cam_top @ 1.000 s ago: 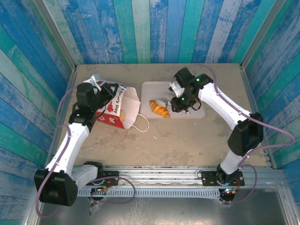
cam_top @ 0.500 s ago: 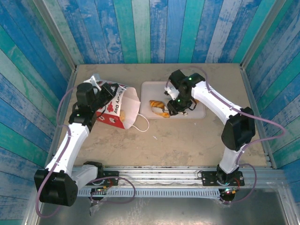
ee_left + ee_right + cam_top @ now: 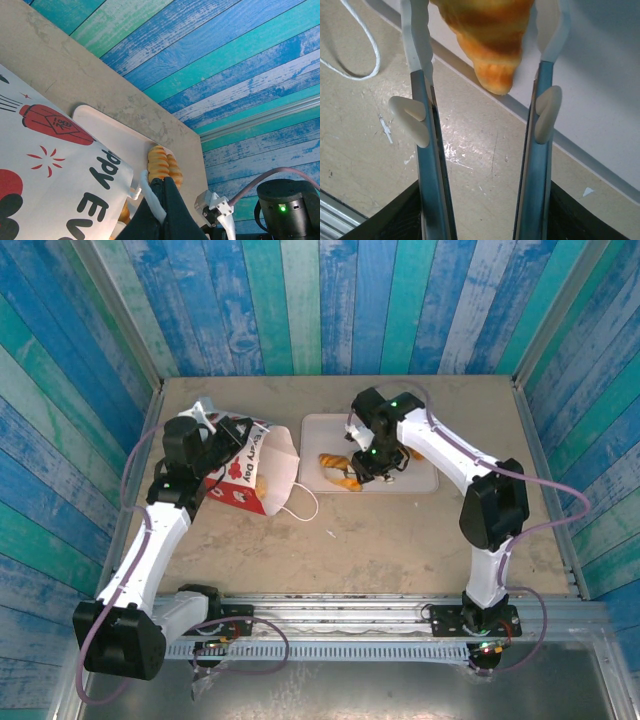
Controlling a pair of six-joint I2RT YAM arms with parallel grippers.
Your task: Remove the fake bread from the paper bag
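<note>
- Left gripper (image 3: 159, 192) pinched on red-and-white paper bag (image 3: 250, 465), lying beside the pale pink rectangular tray (image 3: 318, 435).
- Right gripper (image 3: 482, 15) hovers part open over golden ridged toy croissant (image 3: 490, 42) on tray; not squeezing it.
- Looks light, stiff, slick: grip its thick middle.

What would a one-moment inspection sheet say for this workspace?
Surface: beige table, scuffed.
Job's things: paper bag on its side, mouth toward the pink tray; croissant at the tray's near left edge; golden piece inside the bag.
Clutter: small pale fleck on the table.
Grippers: left gripper shut on the bag's rim and cord; right gripper part open above the croissant, not gripping it.
Cables: purple-grey cables along the arms.
Surroundings: blue-teal plank walls; metal rail at the near edge.
</note>
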